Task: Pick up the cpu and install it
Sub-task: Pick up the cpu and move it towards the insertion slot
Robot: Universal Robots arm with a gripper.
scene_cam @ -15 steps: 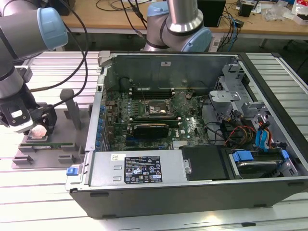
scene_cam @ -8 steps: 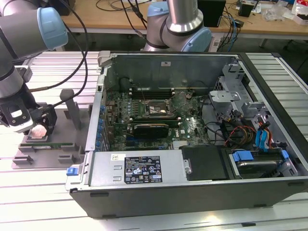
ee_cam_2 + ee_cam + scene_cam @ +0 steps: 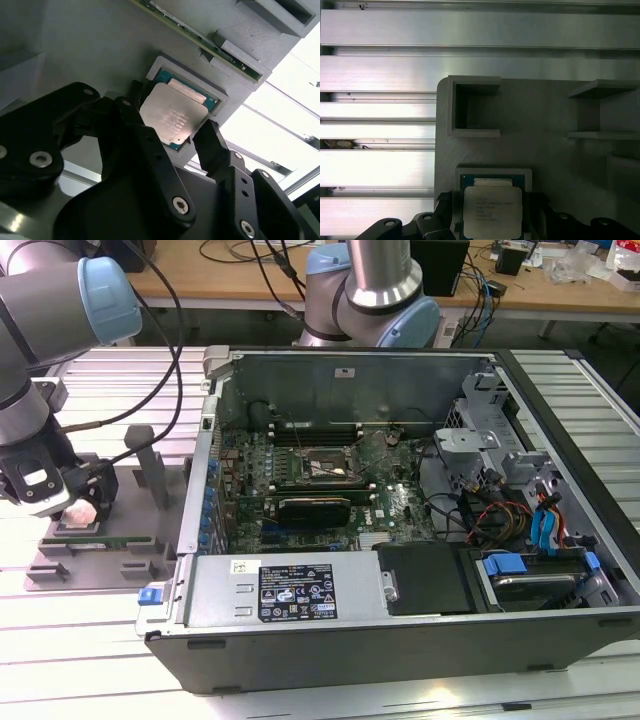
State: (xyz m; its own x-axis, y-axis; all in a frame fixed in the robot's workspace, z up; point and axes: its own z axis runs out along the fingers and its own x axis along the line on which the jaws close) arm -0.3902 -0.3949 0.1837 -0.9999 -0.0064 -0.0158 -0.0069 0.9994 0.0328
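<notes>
cpu [image 3: 172,117] between the spread jaws

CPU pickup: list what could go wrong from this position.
1. The cpu sits in a walled recess of the grey holder, and the gripper has its jaws open on either side. A jaw landing on the recess wall could miss the chip's edges.
2. A lopsided grip may tilt the chip so that it catches in the recess.
3. The memory stick lies close by on the same holder; a drifting approach could nudge it.
</notes>
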